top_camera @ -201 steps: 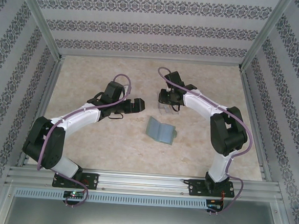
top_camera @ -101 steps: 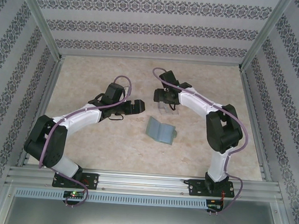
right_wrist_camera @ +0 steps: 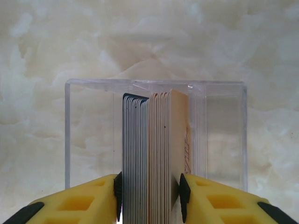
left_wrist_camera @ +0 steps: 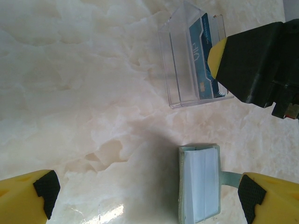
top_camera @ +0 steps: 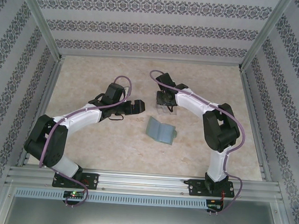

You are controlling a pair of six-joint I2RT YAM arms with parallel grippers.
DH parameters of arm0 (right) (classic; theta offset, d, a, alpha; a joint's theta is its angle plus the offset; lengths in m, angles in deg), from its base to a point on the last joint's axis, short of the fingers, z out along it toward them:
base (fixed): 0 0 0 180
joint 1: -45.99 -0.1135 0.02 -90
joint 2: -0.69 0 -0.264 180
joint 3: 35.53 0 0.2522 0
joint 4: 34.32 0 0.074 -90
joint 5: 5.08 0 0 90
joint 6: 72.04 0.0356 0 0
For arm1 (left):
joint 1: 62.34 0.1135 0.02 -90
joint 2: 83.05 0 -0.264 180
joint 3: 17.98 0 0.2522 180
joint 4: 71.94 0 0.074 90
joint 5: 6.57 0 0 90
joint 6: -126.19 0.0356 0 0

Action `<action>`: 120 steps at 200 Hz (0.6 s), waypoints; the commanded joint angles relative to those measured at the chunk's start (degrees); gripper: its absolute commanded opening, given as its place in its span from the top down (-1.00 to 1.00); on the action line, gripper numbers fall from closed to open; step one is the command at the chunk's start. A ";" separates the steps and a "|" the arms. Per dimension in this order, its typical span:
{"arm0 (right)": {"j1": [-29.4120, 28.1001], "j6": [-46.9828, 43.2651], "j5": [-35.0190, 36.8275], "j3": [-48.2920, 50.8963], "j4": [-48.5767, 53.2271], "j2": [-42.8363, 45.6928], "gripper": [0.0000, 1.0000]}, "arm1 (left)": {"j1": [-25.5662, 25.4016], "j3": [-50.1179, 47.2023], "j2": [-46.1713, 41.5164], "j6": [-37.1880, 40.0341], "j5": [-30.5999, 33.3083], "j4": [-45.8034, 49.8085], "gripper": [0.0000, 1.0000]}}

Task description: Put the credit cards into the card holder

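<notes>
A stack of credit cards [right_wrist_camera: 154, 149] stands on edge inside the clear card holder [right_wrist_camera: 224, 135] on the marble table. My right gripper [right_wrist_camera: 150, 196] reaches down over the holder, and its black pads press both sides of the stack. In the top view the right gripper [top_camera: 165, 103] sits over the card holder [top_camera: 166, 112] at mid-table. The left wrist view shows a blue card face [left_wrist_camera: 201, 60] through the clear holder [left_wrist_camera: 180, 70]. My left gripper [left_wrist_camera: 148, 191] hangs wide open and empty above the table, left of the holder; in the top view the left gripper [top_camera: 138, 106] points right.
A sage-green folding wallet [top_camera: 161, 132] lies open on the table, just nearer than the holder; its pale lining [left_wrist_camera: 201, 184] faces up. Patterned walls and metal frame posts enclose the table on three sides.
The right gripper opened a little wider over the holder, its wrist shifting slightly left. The left arm has stayed still.
</notes>
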State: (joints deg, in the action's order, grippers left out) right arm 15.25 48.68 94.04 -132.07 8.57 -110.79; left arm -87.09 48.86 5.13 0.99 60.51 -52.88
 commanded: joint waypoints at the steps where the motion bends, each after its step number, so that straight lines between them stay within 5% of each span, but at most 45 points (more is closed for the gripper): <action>1: 0.11 0.16 -0.35 -0.91 0.26 0.71 0.24 | -0.02 1.30 0.99 0.10 -0.59 -0.66 -0.99; 75: 0.40 -0.27 -0.52 -0.19 -1.25 2.06 0.39 | 0.04 1.24 2.80 -1.50 -2.92 -2.82 -0.99; 120: 0.24 -0.64 -0.13 -0.27 -1.09 2.43 0.30 | 0.02 1.15 2.88 -1.42 -3.01 -2.49 -0.98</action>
State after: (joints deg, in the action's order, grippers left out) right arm 15.41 48.25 93.89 -132.07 8.31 -110.46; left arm -87.09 48.88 7.41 0.08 58.32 -53.65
